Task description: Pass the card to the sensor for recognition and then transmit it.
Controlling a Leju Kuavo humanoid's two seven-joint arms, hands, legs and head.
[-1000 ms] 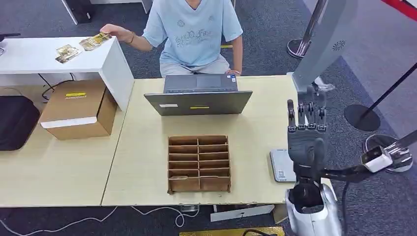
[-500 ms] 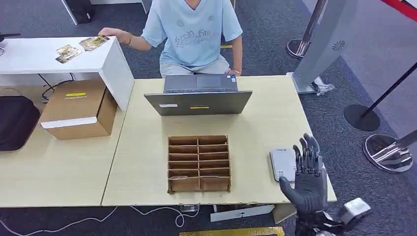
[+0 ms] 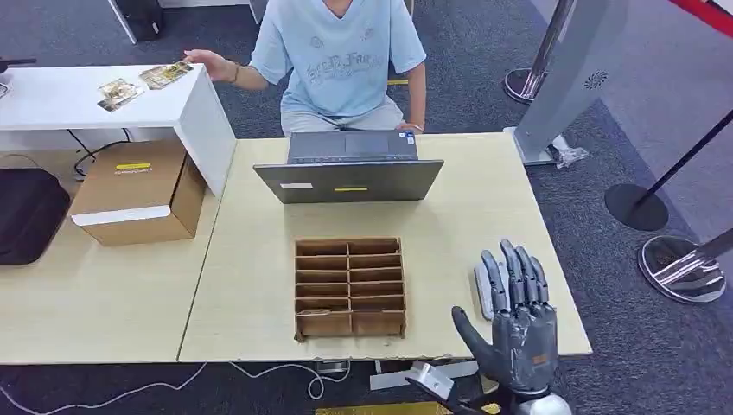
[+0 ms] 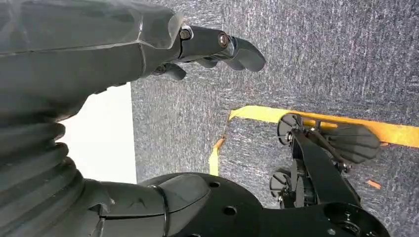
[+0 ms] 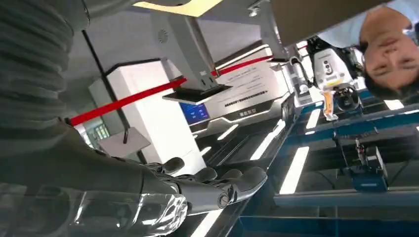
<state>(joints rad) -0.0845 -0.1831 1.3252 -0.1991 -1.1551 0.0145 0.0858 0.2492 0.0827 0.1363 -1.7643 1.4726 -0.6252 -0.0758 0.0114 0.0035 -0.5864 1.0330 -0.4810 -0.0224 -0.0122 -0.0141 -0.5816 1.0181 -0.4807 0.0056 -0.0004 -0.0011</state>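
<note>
Two picture cards [image 3: 119, 91] [image 3: 166, 73] lie on the white side table [image 3: 52, 108] at the far left, with a person's hand [image 3: 203, 59] just beside the nearer-to-them card. A flat white sensor pad [image 3: 478, 294] lies on the wooden table's right front; my right hand [image 3: 517, 328] stands in front of it with fingers upright and apart, holding nothing and hiding most of the pad. The right wrist view shows the same hand [image 5: 197, 185] stretched out and empty. My left hand [image 4: 217, 47] hangs over the carpet, loosely extended, with nothing in it.
A person in a light blue shirt [image 3: 346, 60] sits behind an open laptop [image 3: 350, 177]. A cardboard slot organizer [image 3: 350, 288] sits mid-table. A cardboard box [image 3: 138, 190] stands on the left table. Stanchion bases [image 3: 683, 268] and a grey pillar [image 3: 570, 78] stand on the right.
My right hand has come down from high above the table's right edge to its front right corner and turned. The person's hand has lifted slightly off the cards.
</note>
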